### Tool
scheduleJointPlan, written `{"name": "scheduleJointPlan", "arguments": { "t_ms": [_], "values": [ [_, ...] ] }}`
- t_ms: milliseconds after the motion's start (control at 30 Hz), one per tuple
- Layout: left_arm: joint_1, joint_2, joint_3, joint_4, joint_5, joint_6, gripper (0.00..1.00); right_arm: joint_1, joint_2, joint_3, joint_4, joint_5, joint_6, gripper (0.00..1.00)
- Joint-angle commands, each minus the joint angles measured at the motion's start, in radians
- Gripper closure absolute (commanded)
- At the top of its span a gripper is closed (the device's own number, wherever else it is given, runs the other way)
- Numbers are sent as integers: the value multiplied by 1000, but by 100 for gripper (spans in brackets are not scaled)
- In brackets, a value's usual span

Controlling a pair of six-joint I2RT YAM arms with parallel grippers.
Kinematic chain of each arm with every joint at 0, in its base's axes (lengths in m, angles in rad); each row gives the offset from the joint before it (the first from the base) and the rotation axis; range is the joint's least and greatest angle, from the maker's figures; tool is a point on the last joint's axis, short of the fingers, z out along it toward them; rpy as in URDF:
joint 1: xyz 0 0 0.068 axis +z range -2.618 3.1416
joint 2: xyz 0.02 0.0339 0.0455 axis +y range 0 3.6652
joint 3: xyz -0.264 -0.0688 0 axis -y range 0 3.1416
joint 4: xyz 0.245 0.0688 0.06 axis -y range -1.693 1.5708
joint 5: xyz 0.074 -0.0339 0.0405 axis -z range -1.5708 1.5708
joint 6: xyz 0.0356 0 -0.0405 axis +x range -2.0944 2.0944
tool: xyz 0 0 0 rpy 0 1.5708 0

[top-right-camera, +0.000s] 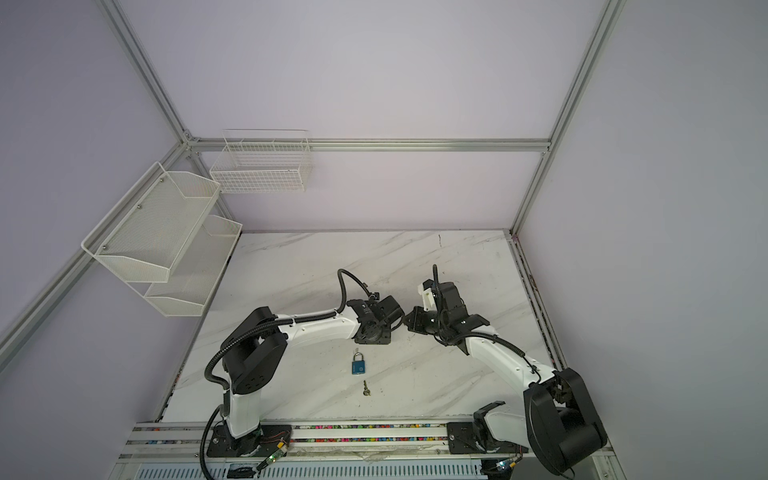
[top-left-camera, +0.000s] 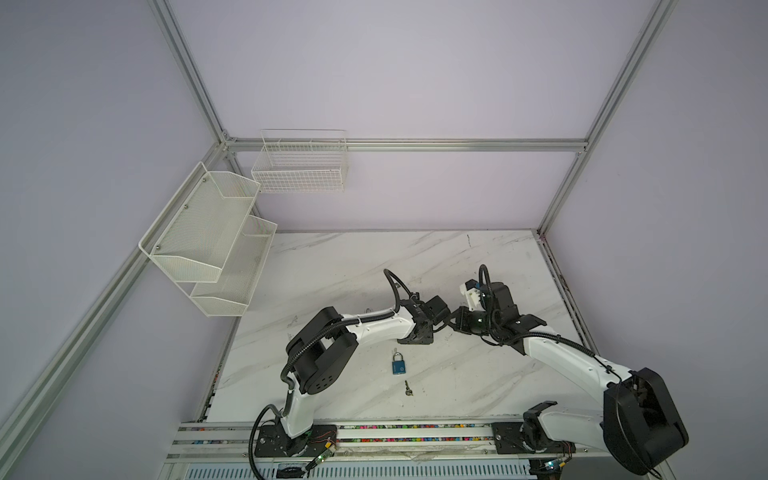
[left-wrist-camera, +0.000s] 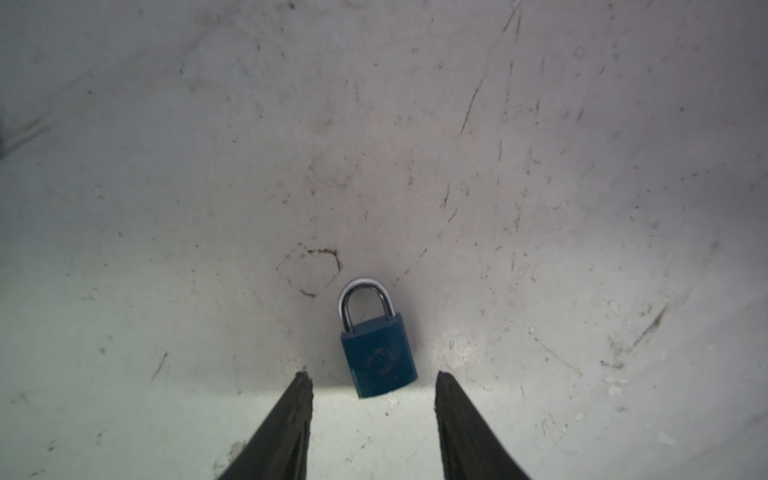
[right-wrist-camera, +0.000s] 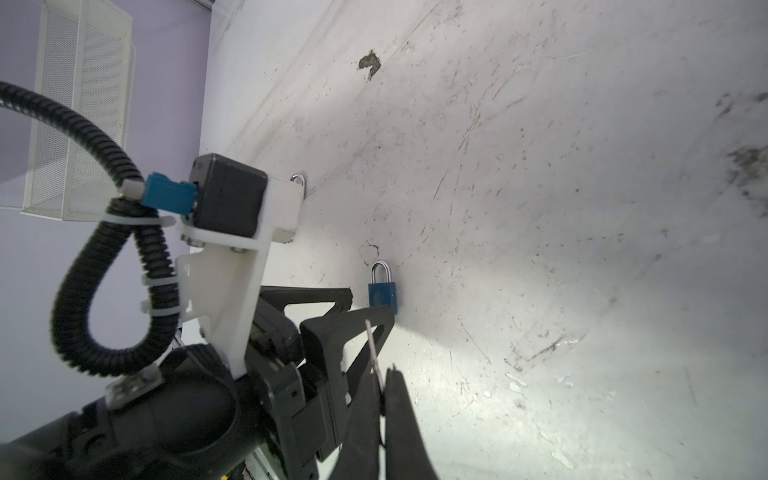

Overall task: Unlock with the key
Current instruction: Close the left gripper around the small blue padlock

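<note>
You are working on a scuffed, marble-patterned table (top-left-camera: 332,270) inside a lilac-walled enclosure, with white mesh shelves (top-left-camera: 208,245) hanging on the side wall, well apart from the job. The blue padlock (left-wrist-camera: 379,357) is lying flat near the table's middle, its shackle pointing toward the far wall and apparently seated. The key (top-left-camera: 408,388) is resting near the padlock's lower end, apart from it. Your left jaws are standing released and hovering over the padlock, one tip showing to each side of its body. That looks like the set-up for pinning the body so it cannot skid or twist. Your right jaws are clenched on a thin silvery strip (right-wrist-camera: 374,353); it may be a key blade seen edge-on, but that cannot be told from here. By the look of it you are only beginning, since the lock needs steadying before any blade goes toward the keyway, presumably in the end nearest the key.
</note>
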Motion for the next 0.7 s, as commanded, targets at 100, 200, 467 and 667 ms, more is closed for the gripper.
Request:
{"name": "scheduleJointPlan", "arguments": {
  "t_ms": [100,200,467,667],
  "values": [
    [-2,23,102,-17,-6,-30,59,-3,10,2,-5,-11,-34,100],
    [-2,34,99,-16,-10,-35,62,-3,13,1,-3,-18,-42,100],
    [6,39,85,-13,-12,-56,66,-4,1,-10,-3,-27,-50,100],
    [7,57,93,-6,-6,-54,67,-4,0,-13,-1,-34,-50,100]
  ]
}}
